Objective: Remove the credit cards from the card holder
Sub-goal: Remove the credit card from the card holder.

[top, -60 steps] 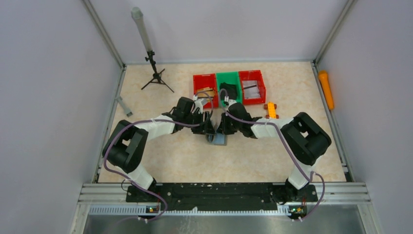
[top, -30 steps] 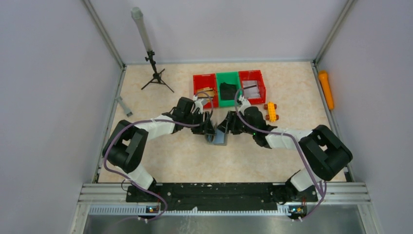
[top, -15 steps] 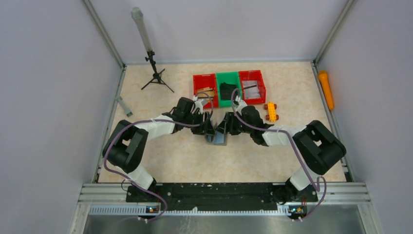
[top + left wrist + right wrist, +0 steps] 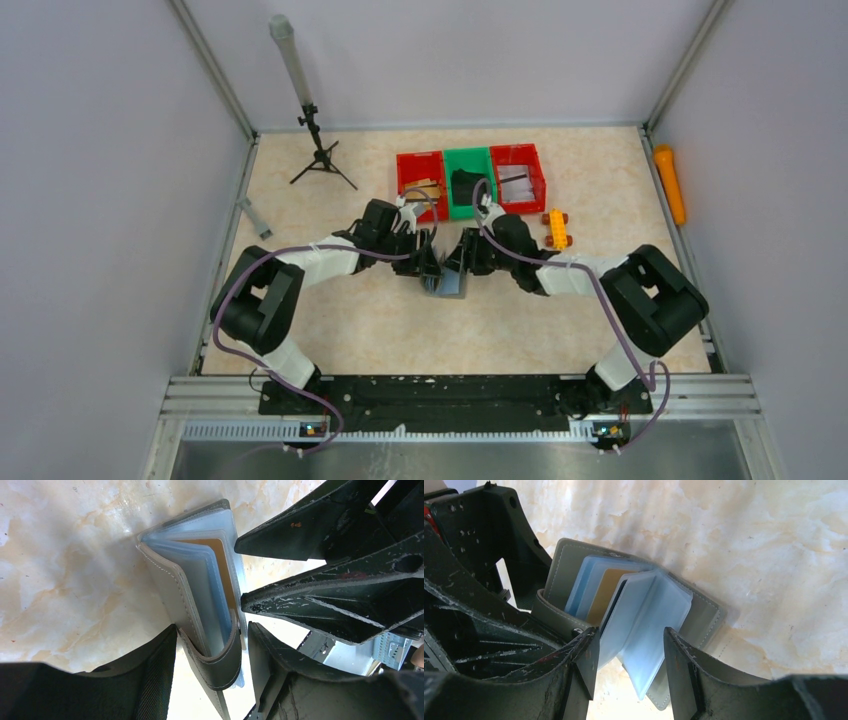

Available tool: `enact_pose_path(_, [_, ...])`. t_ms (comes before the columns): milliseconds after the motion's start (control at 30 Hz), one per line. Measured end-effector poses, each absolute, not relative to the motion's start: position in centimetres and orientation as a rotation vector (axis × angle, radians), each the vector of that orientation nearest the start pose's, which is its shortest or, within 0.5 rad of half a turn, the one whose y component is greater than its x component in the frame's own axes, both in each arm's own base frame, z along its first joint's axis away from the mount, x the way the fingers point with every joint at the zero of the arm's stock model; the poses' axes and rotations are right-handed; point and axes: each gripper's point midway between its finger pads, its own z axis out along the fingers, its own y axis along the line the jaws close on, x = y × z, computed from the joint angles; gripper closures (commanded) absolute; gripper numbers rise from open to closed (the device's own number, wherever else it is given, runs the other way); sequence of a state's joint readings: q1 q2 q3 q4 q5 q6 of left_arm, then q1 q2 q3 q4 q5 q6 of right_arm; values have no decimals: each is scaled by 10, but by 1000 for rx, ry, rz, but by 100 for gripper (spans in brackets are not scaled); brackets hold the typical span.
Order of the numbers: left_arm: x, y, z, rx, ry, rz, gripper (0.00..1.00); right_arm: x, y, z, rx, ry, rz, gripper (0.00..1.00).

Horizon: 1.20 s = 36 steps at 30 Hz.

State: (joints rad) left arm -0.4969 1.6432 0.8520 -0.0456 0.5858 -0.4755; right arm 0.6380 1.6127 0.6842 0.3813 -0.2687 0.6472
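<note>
Two claws: met nose to nose over the card holder (image 4: 447, 283), near the middle of the table (image 4: 520, 335).
Left gripper (image 4: 212, 630): clamped on the holder at its strap end, with one grey cover pinned upright and the other left flat on the table.
Right gripper (image 4: 630, 635): jaws set either side of a loose fan of clear sleeves (image 4: 649, 615); true pinch or mere straddle, cannot tell.
Credit cards (image 4: 605, 594): only one tan one showing, tucked in a sleeve deeper in the stack, just beside the right claw's near finger; any others hidden.
Step in hand: probably parting the sleeves to bare a card. Nothing out of the holder yet, so early in the task.
Next move: likely calls for leafing the front sleeves aside, then nipping the tan card's exposed edge and drawing it out along its pocket's mouth, with the left grip kept firm against the pull.
Against a second ago: right arm's elbow drawn a little inward — holder, left arm and both claw tips in much the same spot.
</note>
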Motion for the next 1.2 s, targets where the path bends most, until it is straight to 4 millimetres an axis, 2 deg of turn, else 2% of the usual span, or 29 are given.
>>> enact_pose_path(300, [269, -274, 64, 320, 2526, -1128, 44, 292, 295, 59, -134, 2310, 940, 55])
enact_pose_path(600, [269, -274, 64, 319, 2529, -1126, 45, 295, 283, 48, -93, 2345, 842, 55])
enact_pose_path(800, [271, -274, 63, 312, 2546, -1109, 61, 296, 282, 47, -98, 2342, 833, 53])
enact_pose_path(1200, [274, -265, 50, 278, 2600, -1020, 70, 296, 280, 39, -113, 2386, 796, 58])
